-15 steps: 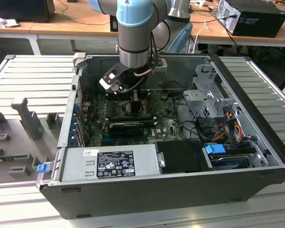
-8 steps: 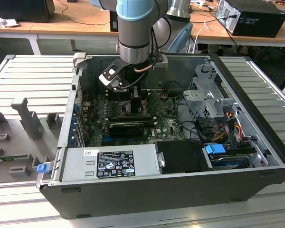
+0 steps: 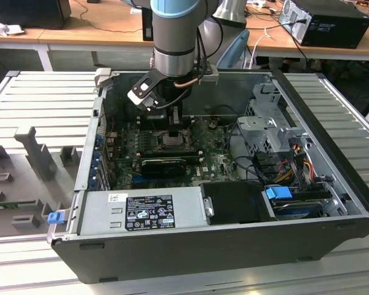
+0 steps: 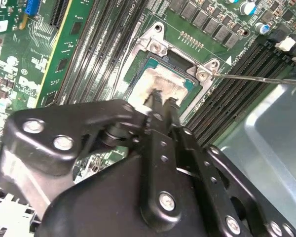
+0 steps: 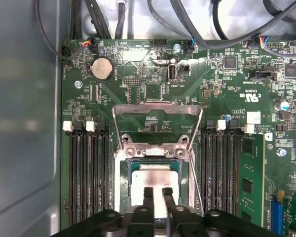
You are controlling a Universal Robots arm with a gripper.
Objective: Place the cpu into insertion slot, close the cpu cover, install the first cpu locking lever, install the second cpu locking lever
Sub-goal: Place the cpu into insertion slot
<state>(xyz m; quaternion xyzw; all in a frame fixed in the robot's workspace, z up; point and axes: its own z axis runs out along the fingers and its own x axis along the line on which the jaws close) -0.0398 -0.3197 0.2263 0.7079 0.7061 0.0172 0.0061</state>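
The cpu [image 5: 155,177] lies flat in the insertion slot [image 5: 124,169], its pale silver face up; the second wrist view shows the cpu [image 4: 160,81] too. The cpu cover [image 5: 158,108] stands swung up behind the slot, its square cut-out showing the board beyond. A thin wire locking lever [image 4: 256,77] sticks out to one side of the socket. My gripper [image 5: 158,191] hangs just above the chip's near half with its black fingers [image 5: 148,197] drawn close together and nothing between them. In the exterior view the gripper [image 3: 171,123] reaches down into the case over the socket [image 3: 172,139].
The open computer case [image 3: 332,123] lies on a slatted metal table. Black memory slots [image 5: 86,173] flank the socket on both sides. A power supply [image 3: 141,212], a drive cage [image 3: 267,126] and loose cables [image 3: 295,160] crowd the exterior view's right and front.
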